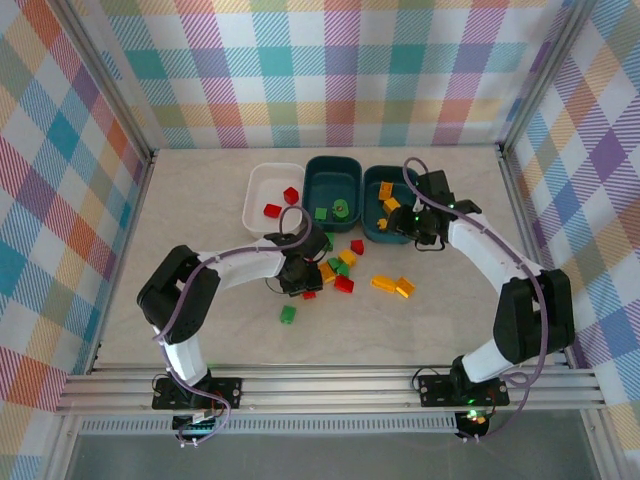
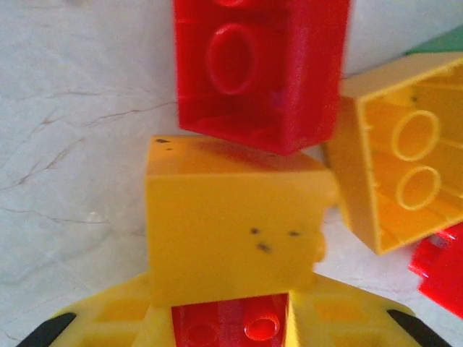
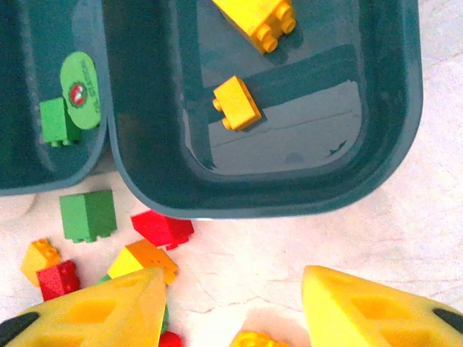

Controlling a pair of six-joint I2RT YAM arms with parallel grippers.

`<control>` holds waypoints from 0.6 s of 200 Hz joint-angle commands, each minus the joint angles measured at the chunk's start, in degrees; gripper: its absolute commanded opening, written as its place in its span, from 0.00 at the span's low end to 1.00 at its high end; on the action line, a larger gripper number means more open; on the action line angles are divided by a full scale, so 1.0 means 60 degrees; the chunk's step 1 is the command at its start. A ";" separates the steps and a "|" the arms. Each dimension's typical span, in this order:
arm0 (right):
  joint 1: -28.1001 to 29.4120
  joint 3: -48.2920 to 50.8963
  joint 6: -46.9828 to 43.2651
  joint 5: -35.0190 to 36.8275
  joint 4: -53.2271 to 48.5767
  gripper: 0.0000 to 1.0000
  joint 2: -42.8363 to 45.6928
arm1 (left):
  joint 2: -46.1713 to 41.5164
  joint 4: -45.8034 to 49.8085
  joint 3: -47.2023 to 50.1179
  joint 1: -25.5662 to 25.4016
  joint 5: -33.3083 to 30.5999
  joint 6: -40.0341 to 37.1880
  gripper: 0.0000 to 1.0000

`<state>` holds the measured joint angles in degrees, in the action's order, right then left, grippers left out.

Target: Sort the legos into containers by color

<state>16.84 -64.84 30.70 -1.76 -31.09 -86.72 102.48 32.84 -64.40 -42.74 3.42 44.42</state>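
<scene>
Top view first: the white tub [image 1: 262, 185] is sitting at the left of the row with red bricks [image 1: 291, 195] in it. The middle teal tub [image 1: 332, 160] is holding green pieces [image 1: 321, 212], and the right teal tub [image 1: 370, 225] is holding yellow bricks [image 1: 385, 190]. The rest of the legos [image 1: 344, 284] are lying loose on the table [image 1: 200, 220] in front of the tubs. The left gripper [image 1: 298, 278] is hanging low over that pile, and the right gripper [image 1: 413, 228] is hovering at the near edge of the right teal tub.

Left wrist cam: its yellow fingers [image 2: 101, 318] are sitting either side of a small red brick [image 2: 231, 325]. A speckled yellow brick [image 2: 231, 224] is lying just beyond it, up against a big red brick [image 2: 260, 72]. Honestly can't tell if it's actually clamping anything.

Right wrist cam: the jaws are spread wide and carrying nothing, hanging over the table just beside the tub wall. A green brick [image 3: 88, 215] is lying near the gap between the two teal tubs.
</scene>
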 commanded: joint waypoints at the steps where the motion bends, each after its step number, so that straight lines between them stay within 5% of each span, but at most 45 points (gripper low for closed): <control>1: 0.0791 0.0069 -0.0058 0.0472 -0.0030 0.52 0.0361 | -0.0618 0.0175 -0.0498 -0.0149 0.0113 -0.0370 0.30; 31: 0.1637 0.0098 0.0132 0.0705 0.0026 0.52 0.0348 | -0.1125 0.1020 -0.1636 0.0231 -0.0496 -0.1109 0.32; 62: 0.2017 0.0070 0.0305 0.0596 0.0172 0.51 0.0233 | -0.0862 0.0582 -0.2204 0.2119 -0.0051 -0.1244 0.31; 120: 0.2239 0.0410 0.0401 0.0672 -0.0070 0.51 0.0787 | 0.2198 0.1100 -0.5668 0.4069 0.0561 -0.1867 0.30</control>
<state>29.47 -64.10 31.55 1.45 -30.89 -85.41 108.49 35.24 -90.83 -19.51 5.02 36.69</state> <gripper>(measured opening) 0.513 0.312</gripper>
